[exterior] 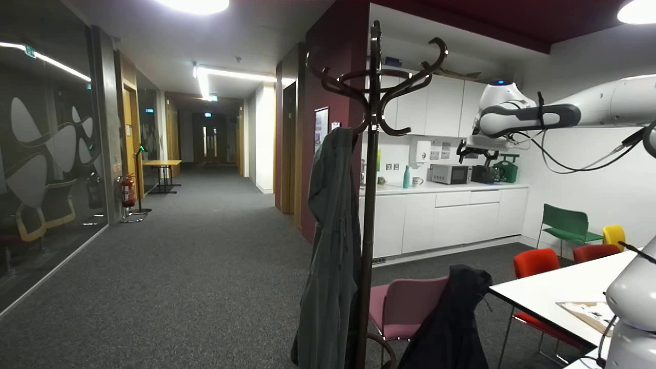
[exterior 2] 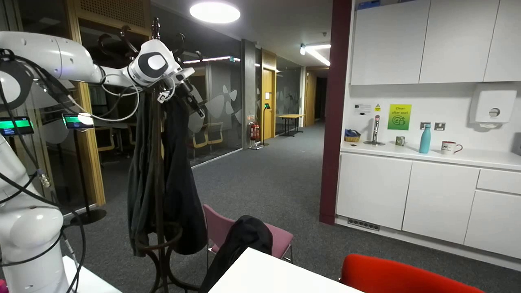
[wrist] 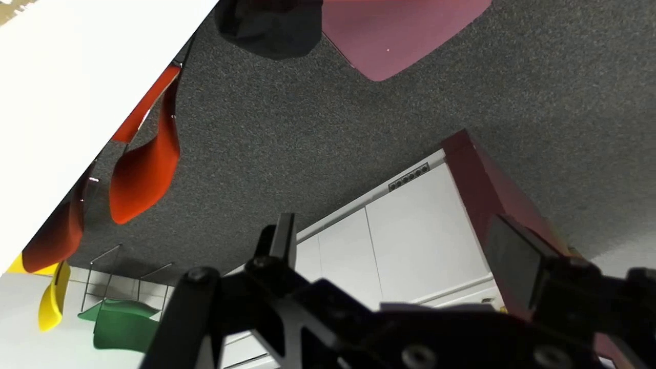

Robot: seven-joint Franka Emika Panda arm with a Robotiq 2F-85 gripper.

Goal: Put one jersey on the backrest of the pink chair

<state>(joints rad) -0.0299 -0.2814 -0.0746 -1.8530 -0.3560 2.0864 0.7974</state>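
The jersey (exterior: 456,318) is a limp black garment draped over one end of the pink chair's backrest (exterior: 415,302), hanging down toward the floor. In an exterior view the jersey (exterior 2: 246,240) is partly hidden by the white table and the chair (exterior 2: 220,226) stands beside the coat rack. In the wrist view the jersey (wrist: 271,28) and the pink chair (wrist: 400,38) show at the top edge. My gripper (exterior: 477,152) is open and empty, high above the chair. It also shows in an exterior view (exterior 2: 194,101) and in the wrist view (wrist: 397,238).
A dark coat rack (exterior: 370,205) stands near the chair, holding a grey coat (exterior: 328,246) and another black garment (exterior 2: 183,183). A white table (exterior: 574,277) and a red chair (exterior: 535,264) stand close by. Kitchen cabinets (exterior: 451,220) are behind.
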